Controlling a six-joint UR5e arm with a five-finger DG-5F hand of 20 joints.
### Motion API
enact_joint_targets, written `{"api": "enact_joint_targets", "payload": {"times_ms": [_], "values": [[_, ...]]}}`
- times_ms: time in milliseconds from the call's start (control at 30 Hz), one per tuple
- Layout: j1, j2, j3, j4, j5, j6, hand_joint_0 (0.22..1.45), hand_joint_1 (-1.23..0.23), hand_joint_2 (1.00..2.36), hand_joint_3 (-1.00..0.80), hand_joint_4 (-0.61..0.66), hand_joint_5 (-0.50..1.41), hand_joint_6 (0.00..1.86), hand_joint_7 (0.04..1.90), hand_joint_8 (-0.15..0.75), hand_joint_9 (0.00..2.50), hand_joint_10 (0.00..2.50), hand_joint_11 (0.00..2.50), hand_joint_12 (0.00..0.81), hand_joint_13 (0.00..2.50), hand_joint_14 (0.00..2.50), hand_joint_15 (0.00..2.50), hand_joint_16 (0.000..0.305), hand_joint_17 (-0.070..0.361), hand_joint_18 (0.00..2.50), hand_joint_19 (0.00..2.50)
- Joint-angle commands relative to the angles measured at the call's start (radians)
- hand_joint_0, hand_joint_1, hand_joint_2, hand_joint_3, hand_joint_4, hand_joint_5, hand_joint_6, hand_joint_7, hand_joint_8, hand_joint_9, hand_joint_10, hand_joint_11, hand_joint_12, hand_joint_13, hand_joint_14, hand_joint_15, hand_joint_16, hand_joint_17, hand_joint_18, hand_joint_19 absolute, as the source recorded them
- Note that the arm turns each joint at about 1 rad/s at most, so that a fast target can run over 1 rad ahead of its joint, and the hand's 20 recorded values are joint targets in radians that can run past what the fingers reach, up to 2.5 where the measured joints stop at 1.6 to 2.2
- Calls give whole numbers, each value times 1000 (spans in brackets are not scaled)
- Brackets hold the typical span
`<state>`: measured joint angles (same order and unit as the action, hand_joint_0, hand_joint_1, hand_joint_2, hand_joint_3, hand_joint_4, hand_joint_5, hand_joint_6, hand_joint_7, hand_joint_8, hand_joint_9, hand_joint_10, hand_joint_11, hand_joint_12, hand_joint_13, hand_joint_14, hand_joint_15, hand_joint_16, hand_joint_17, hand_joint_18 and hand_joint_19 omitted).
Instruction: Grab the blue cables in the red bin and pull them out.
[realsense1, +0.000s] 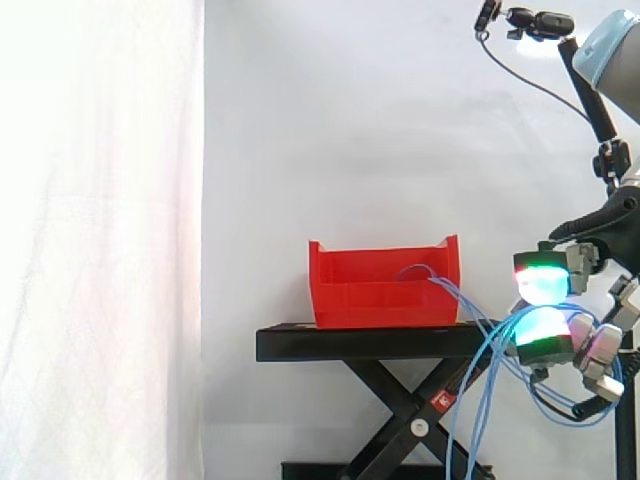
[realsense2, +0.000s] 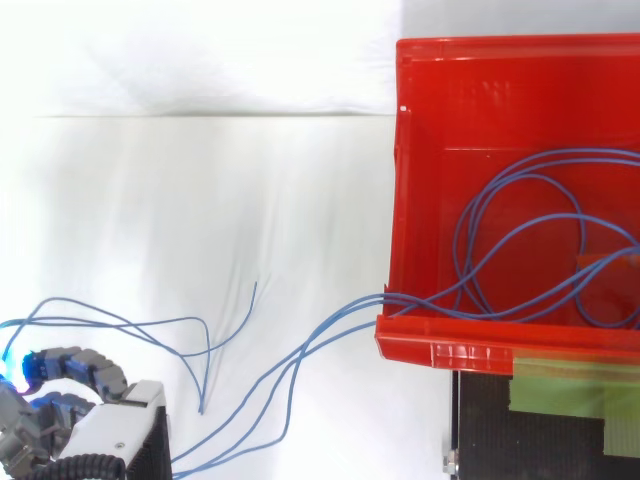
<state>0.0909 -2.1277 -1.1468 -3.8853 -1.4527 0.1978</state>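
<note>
Between its curled fingertips the hand (realsense1: 545, 338) pinches the blue cables (realsense1: 462, 300) — they run from it up over the red bin's (realsense1: 380, 290) near lip, loops lying inside — bin on a black stand (realsense1: 360, 343), apart from the hand.

In the side view we find the hand (realsense1: 545, 338) right of the red bin (realsense1: 385, 285), just below its rim. Its fingers are curled and the pads (realsense1: 540, 282) glow green and cyan, apparently pinching the blue cables (realsense1: 480, 360). The arm (realsense1: 612, 45) rises above it.
</note>
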Motion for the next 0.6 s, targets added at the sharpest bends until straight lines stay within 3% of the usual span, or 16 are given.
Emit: {"api": "enact_joint_targets", "payload": {"times_ms": [0, 233, 400, 567], "values": [[1, -2, -1, 1, 0, -7, 867, -848, 1000, -1000, -113, 893, 670, 784, 97, 1481, 18, 1827, 259, 1360, 26, 1513, 47, 105, 895, 778], [0, 0, -1, 14, 0, -70, 867, -848, 1000, -1000, -113, 892, 675, 779, 85, 1526, 11, 1968, 261, 1364, 26, 1522, 47, 106, 900, 778], [-5, 0, 1, 24, -2, -136, 866, -849, 1000, -1000, -113, 890, 677, 779, 108, 1482, 18, 1828, 259, 1362, 27, 1501, 47, 106, 897, 778], [-5, 0, 1, 24, -2, -137, 867, -848, 1000, -1000, -119, 889, 679, 778, 105, 1467, 19, 1817, 260, 1360, 28, 1479, 47, 106, 896, 777]]}}
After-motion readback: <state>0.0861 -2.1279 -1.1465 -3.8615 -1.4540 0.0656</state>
